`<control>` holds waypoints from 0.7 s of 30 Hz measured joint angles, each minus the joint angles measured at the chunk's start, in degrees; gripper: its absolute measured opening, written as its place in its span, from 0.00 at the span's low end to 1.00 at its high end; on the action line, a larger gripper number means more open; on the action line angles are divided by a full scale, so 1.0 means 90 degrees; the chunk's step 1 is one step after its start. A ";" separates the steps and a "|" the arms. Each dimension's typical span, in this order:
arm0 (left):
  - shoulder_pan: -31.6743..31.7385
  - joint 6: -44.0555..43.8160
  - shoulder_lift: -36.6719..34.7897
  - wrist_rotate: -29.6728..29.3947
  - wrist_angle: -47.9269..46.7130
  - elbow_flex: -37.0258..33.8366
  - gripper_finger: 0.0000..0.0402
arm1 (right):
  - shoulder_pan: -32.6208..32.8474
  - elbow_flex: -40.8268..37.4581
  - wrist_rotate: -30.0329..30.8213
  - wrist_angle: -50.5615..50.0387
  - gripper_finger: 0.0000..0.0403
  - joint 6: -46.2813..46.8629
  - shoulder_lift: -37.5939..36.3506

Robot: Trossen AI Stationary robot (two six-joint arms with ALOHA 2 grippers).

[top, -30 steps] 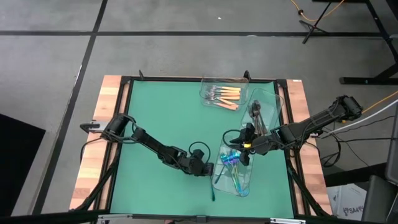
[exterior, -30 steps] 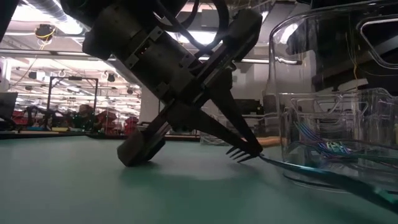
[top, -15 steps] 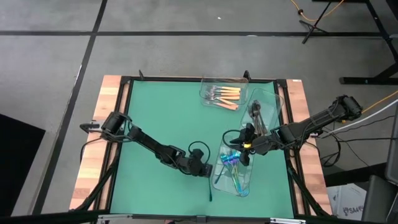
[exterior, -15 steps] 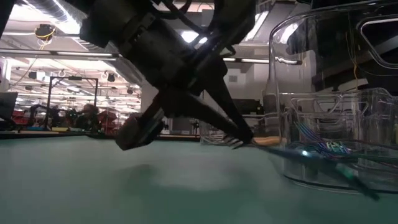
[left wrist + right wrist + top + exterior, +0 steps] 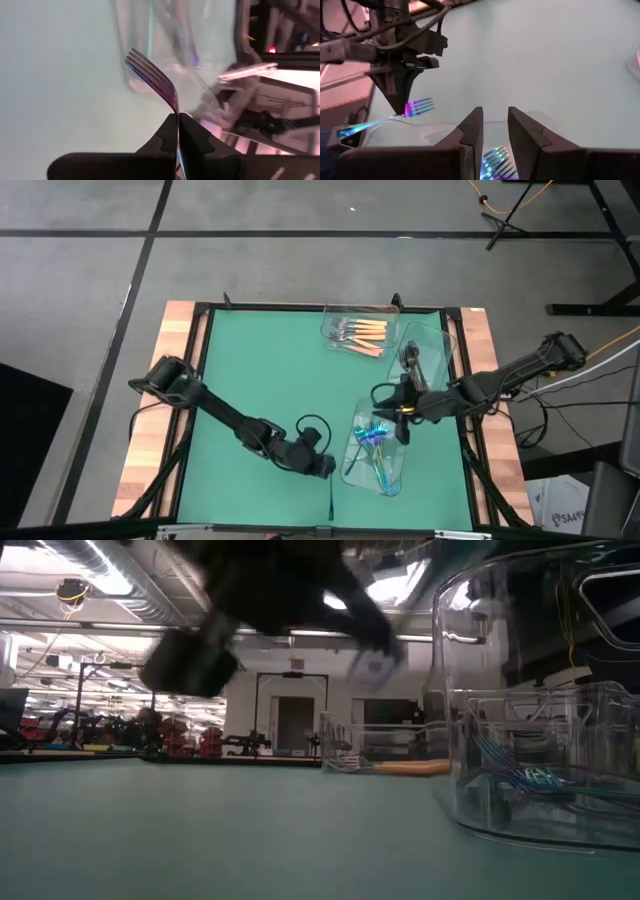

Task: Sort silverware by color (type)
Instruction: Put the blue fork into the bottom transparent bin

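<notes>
My left gripper (image 5: 328, 470) is shut on an iridescent blue-teal fork (image 5: 152, 77) just left of the clear tray (image 5: 352, 470) that holds more blue-teal forks (image 5: 375, 442). The held fork's handle (image 5: 331, 498) points toward the near edge. My right gripper (image 5: 400, 423) hangs open over that tray's far end, with nothing between its fingers (image 5: 472, 127). Orange-handled forks (image 5: 362, 332) lie in a clear tray at the far edge. Dark forks (image 5: 412, 363) lie in a third tray beside them. My left gripper pinches the fork's neck (image 5: 175, 107), just behind the tines, between its two fingertips. The fingers come slanting down from the table's left. The fork is lifted clear of the table, with its tines (image 5: 421, 105) ahead of the fingers and its handle (image 5: 357, 131) trailing behind.
The three clear trays stand along the mat's right half. The green mat (image 5: 260, 370) is bare on its left and middle. Black rails frame the table.
My left gripper has risen and gone a little toward the near edge, still shut on the blue-teal fork. The fork, whose handle lay on the mat, is now lifted clear of it.
</notes>
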 joint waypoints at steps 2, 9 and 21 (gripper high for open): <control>-0.0110 -0.0064 -0.0153 -0.0153 0.0017 0.0002 0.00 | 0.0000 0.0000 0.0002 -0.0007 0.19 -0.0159 -0.0216; -0.0408 -0.0202 -0.0660 -0.1254 0.0359 0.0007 0.00 | 0.0000 0.0000 0.0002 -0.0046 0.19 -0.0373 -0.1035; 0.0529 0.0941 -0.0793 -0.1435 0.1321 0.0186 0.00 | 0.0000 0.0000 0.0005 -0.0545 0.19 -0.1446 -0.2420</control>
